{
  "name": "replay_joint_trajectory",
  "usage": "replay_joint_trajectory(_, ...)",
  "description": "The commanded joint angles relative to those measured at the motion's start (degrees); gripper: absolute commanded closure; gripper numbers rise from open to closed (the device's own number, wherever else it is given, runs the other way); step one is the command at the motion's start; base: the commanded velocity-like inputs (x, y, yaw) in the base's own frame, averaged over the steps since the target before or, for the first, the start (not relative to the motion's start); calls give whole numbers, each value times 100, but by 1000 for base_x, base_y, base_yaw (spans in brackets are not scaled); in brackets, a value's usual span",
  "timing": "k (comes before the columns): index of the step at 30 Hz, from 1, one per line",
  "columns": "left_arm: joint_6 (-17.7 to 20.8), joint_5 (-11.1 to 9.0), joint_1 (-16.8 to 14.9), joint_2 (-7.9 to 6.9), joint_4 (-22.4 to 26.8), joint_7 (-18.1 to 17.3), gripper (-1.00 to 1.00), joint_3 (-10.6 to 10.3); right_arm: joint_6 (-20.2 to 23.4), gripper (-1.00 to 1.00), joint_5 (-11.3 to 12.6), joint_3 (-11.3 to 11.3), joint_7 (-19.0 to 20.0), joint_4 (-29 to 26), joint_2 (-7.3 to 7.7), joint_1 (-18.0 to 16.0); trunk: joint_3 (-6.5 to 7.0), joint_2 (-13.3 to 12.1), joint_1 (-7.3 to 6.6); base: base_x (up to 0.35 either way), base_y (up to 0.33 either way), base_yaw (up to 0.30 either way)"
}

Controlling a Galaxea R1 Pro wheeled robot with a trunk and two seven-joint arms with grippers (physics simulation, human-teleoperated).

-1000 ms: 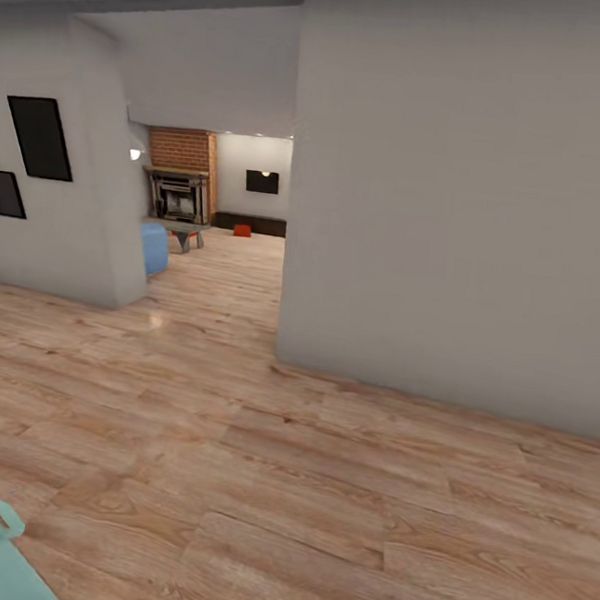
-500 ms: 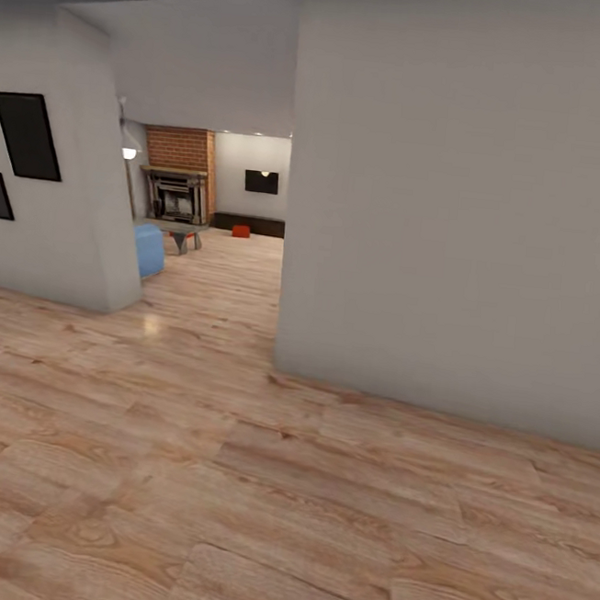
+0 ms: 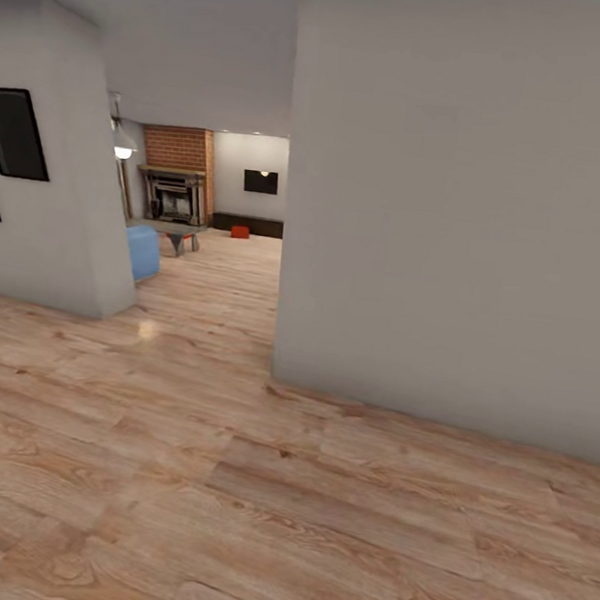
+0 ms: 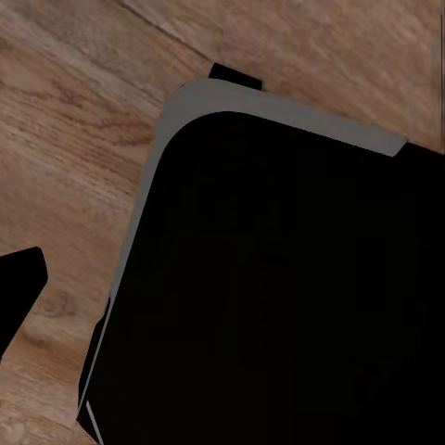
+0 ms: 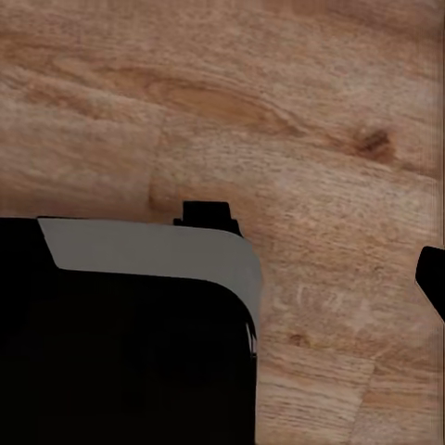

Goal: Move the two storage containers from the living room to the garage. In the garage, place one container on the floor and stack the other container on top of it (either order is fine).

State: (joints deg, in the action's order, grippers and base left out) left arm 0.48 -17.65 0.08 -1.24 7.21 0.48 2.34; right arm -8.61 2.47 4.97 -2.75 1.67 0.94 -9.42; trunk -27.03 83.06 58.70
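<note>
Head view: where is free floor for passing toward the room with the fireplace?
The wood floor in front lies bare. It continues through the gap between the left wall corner and the big grey wall. Farther in, the blue seat and low table crowd the left side.

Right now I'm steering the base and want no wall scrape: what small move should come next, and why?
Probably roll straight ahead through the opening, keeping a little left. A small red-orange box sits on the wood floor far inside the living room, by the brick fireplace, while the grey wall corner juts out close on the right.
</note>
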Motion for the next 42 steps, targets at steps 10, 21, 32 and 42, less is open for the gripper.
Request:
replay_joint_trajectory(10, 5, -11, 1, 1, 8, 5, -100, 21, -52, -100, 9, 62, -15, 18, -57, -8, -5, 2, 3, 328, 0, 138)
replay_joint_trajectory(21, 5, -10, 1, 1, 10, 5, -100, 21, -45, -100, 34, 31, -1, 18, -45, -8, -5, 2, 3, 328, 0, 185)
replay_joint_trajectory(32, -64, -10, 1, 1, 9, 5, -100, 23, -16, -100, -22, 70, 6, 10, -2, -2, -5, 2, 3, 328, 0, 9)
replay_joint_trajectory(42, -74, -10, 1, 1, 8, 5, -100, 27, -11, -100, -11, 67, 1, 12, 7, 1, -5, 2, 3, 328, 0, 0)
